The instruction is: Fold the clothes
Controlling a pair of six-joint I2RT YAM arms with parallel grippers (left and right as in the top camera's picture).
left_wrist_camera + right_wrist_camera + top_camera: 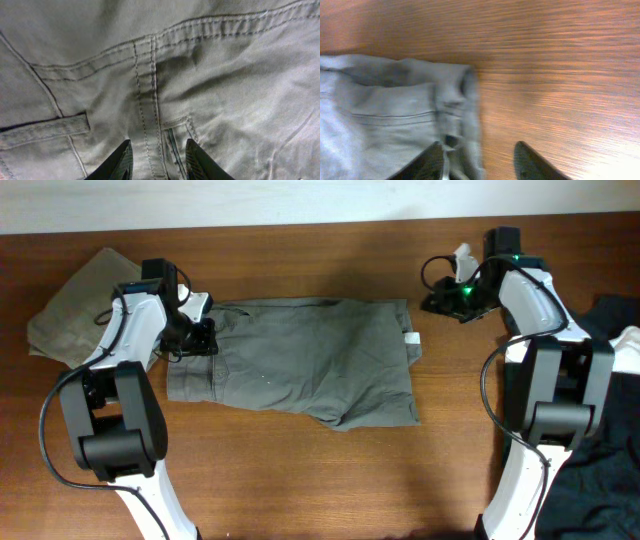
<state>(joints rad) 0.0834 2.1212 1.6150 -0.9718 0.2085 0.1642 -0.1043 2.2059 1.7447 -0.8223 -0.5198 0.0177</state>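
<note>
The mid-grey trousers (300,360) lie folded flat in the middle of the table. My left gripper (200,335) is at their left edge. In the left wrist view it (158,145) hovers low over the cloth (225,75), jaws apart astride a stitched seam (145,90) that lies flat. My right gripper (445,298) is by the trousers' far right corner. In the right wrist view it (478,147) is open, one finger (427,162) over the garment's bunched edge (395,110), the other finger (532,162) over bare wood. That view is blurred.
A khaki-grey garment (75,305) lies crumpled at the far left behind the left arm. Black clothes (605,330) and a white one (628,340) are piled at the right edge beside the right arm's base. A white tag (412,338) sticks out of the trousers' right side.
</note>
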